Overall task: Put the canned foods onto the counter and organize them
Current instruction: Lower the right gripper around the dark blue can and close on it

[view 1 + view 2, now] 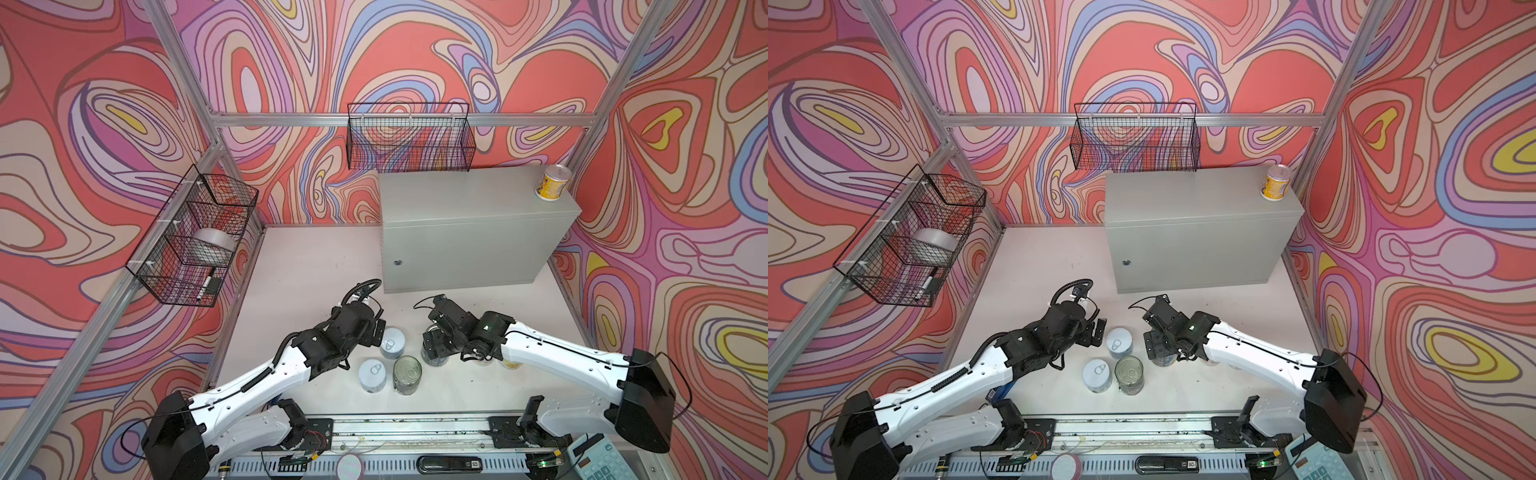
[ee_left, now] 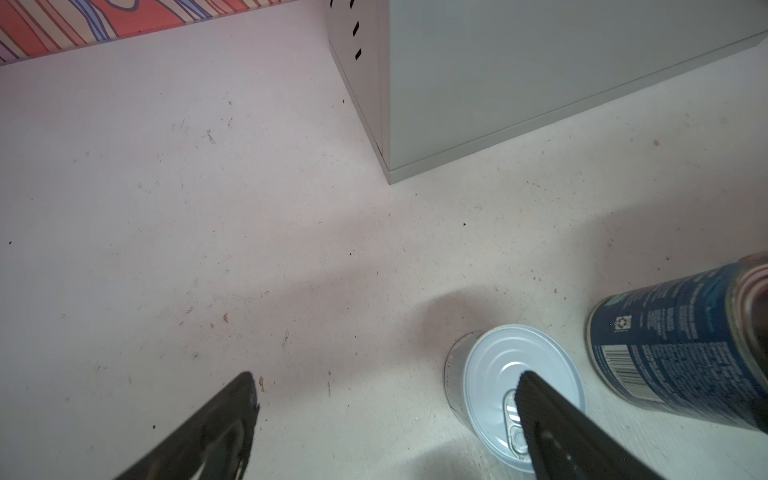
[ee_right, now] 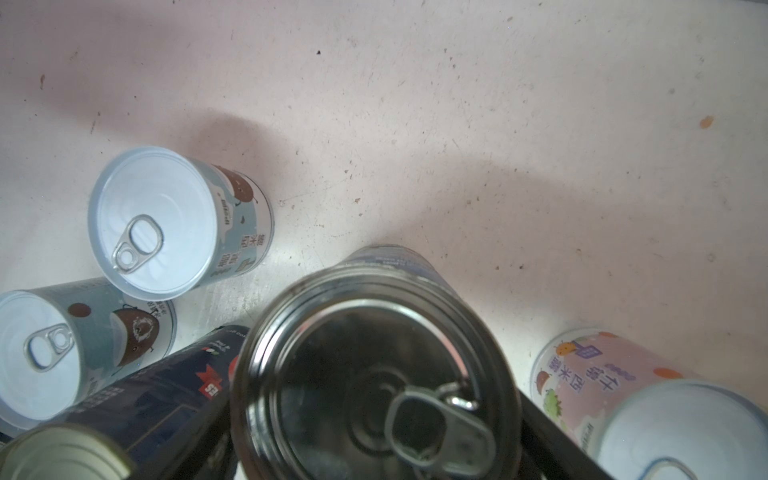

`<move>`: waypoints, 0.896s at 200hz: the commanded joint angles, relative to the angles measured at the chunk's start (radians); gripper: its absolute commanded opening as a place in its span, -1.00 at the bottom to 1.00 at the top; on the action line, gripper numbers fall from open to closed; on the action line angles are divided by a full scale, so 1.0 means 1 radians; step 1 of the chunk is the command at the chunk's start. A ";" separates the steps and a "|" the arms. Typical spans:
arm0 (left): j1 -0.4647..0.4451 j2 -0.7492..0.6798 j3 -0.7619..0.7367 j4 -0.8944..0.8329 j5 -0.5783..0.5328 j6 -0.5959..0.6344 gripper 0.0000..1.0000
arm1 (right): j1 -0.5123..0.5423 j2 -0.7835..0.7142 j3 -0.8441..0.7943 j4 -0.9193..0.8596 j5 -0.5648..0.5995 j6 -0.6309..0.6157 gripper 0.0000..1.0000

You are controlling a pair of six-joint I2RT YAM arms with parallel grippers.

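The grey counter (image 1: 478, 216) stands at the back right with a yellow can (image 1: 552, 183) on its far right corner. The other canned foods stand on the table between the arms: two pale blue cans (image 1: 392, 343) (image 1: 372, 375), a dark blue can (image 1: 407, 374), and a pink and a yellow can (image 3: 602, 374) under the right arm. My right gripper (image 3: 374, 411) straddles a second dark blue can (image 3: 374, 316). Its fingers (image 3: 548, 436) sit close to both sides, but contact is unclear. My left gripper (image 2: 384, 382) is open and empty beside a pale blue can (image 2: 498, 374).
A black wire basket (image 1: 409, 139) hangs above the counter. Another basket (image 1: 195, 237) on the left wall holds a silver tape roll (image 1: 214, 245). A calculator (image 1: 590, 461) lies at the front right. Patterned walls and aluminium rails enclose the table.
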 commanded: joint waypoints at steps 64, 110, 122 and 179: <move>-0.003 -0.067 -0.021 -0.009 0.024 0.017 1.00 | 0.004 0.013 -0.005 0.032 -0.045 0.013 -0.03; -0.003 -0.085 -0.031 -0.011 0.047 0.008 1.00 | 0.002 0.048 0.026 0.023 -0.040 -0.003 -0.23; -0.004 -0.085 -0.033 -0.012 0.047 0.005 1.00 | 0.003 0.055 0.034 0.019 -0.036 -0.006 -0.26; -0.003 -0.063 -0.037 0.021 0.092 0.005 1.00 | 0.003 0.062 0.073 0.021 0.010 -0.023 -0.34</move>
